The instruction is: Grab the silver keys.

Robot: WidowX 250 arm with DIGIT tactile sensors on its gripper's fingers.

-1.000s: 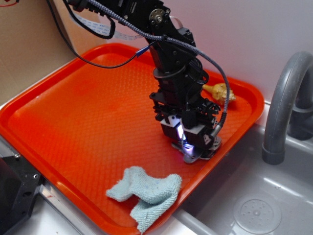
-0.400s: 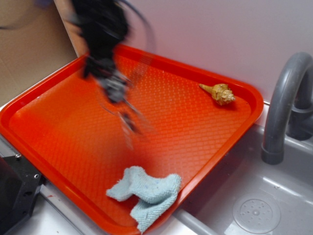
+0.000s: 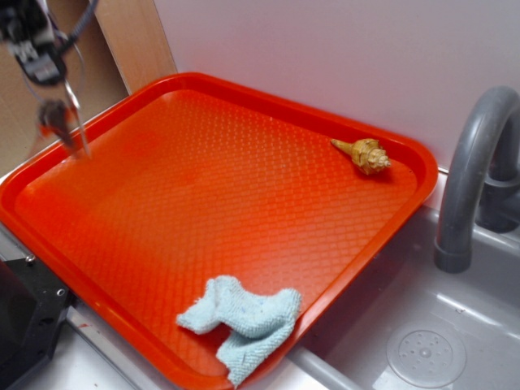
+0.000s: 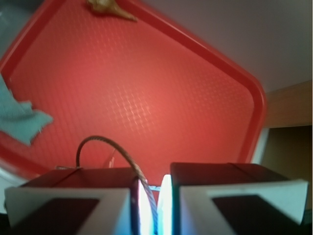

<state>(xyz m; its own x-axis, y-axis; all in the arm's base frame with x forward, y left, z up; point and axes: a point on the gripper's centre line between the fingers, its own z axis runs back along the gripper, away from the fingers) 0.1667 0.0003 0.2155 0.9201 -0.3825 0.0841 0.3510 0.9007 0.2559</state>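
From the outside view, my gripper (image 3: 49,89) hangs in the air at the top left corner, above the left end of the orange tray (image 3: 97,268). The silver keys (image 3: 63,123) dangle from it, clear of the tray floor, their thin blades pointing down; they are a little blurred here. A tan seashell (image 3: 366,154) lies near the tray's far right corner. A light blue cloth (image 3: 242,318) sits crumpled at the near edge of the tray, one corner spilling over the rim. To the right stands a grey faucet (image 3: 465,171) over a grey sink (image 3: 422,341), with a round drain in its floor.

From my wrist view, I look down on the tray (image 4: 254,98) between my two fingers (image 4: 73,196). They are drawn almost together, with only a bright narrow slit between them, and the thin wire ring (image 4: 112,147) of the keys is pinched there, arching up and to the left. The keys themselves are out of sight in this view. The seashell (image 4: 105,6) shows at the top edge, and the cloth (image 4: 19,120) at the left edge.
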